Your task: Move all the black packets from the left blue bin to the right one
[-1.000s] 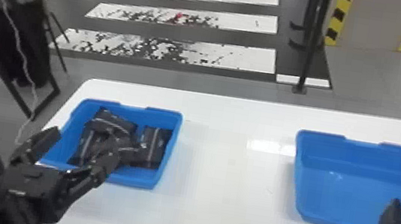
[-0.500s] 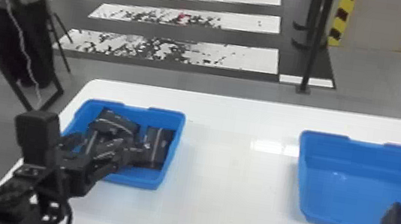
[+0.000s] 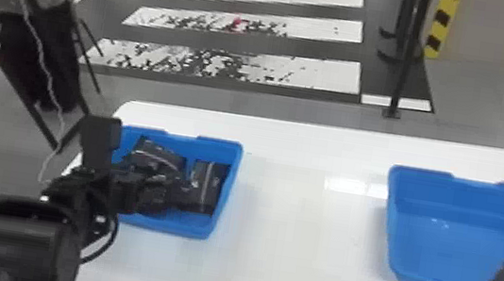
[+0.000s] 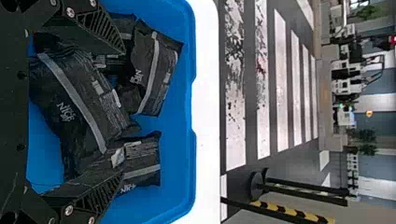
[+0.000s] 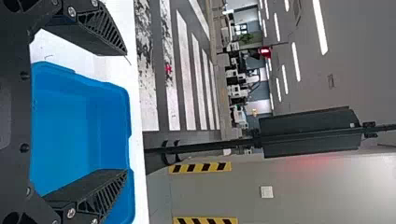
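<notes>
2 bins [image 3: 464,245] on table [image 3: 293,272]; striped floor [image 3: 332,76] beyond.

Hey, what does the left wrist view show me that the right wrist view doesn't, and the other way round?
Left wrist view: the black packets in the left blue bin, with the left gripper open at them.

Right wrist view: the right blue bin, the open right gripper, ceiling lights and a dark panel on a post.

Both: the white table, the striped crossing beyond it, and yellow-and-black striping.
</notes>
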Controlling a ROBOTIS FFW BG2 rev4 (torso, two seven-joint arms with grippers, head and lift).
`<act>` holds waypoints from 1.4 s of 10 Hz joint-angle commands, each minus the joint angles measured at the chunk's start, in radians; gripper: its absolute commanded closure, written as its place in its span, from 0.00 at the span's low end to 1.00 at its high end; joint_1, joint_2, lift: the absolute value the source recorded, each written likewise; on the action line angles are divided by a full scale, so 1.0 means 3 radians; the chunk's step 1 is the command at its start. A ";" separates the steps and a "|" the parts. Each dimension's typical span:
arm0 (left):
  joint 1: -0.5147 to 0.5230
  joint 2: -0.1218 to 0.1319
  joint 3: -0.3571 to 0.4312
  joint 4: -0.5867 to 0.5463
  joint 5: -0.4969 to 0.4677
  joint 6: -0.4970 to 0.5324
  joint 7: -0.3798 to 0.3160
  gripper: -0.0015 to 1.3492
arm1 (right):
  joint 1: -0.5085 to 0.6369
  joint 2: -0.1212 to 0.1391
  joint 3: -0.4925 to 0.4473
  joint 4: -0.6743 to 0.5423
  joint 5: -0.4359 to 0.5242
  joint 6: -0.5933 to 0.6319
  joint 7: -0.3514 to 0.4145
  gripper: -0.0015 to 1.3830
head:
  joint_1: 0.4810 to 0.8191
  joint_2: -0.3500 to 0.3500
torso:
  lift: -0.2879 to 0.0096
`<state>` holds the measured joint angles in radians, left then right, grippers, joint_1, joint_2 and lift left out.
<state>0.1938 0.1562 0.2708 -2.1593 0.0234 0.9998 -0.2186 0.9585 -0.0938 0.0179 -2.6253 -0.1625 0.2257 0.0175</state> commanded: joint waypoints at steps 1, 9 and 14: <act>-0.0303 0.0088 -0.0132 0.0264 -0.0151 0.0144 -0.0120 0.11 | -0.0005 0.0001 0.0000 0.0018 -0.0010 0.0000 0.0003 0.10 | 0.63 0.85 | 0.45; -0.1309 0.0246 -0.0630 0.1655 -0.0464 0.0111 -0.0708 0.12 | -0.0054 0.0001 0.0000 0.0083 -0.0057 0.0000 0.0034 0.10 | 0.63 0.75 | 0.45; -0.1538 0.0241 -0.0657 0.2301 0.0055 0.0038 -0.0887 0.34 | -0.0095 0.0001 0.0007 0.0132 -0.0103 0.0000 0.0054 0.10 | 0.63 0.73 | 0.45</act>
<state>-0.2673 0.2309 0.0738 -1.4795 0.0080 1.0125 -0.4843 0.9316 -0.0936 0.0199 -2.5867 -0.1911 0.2257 0.0342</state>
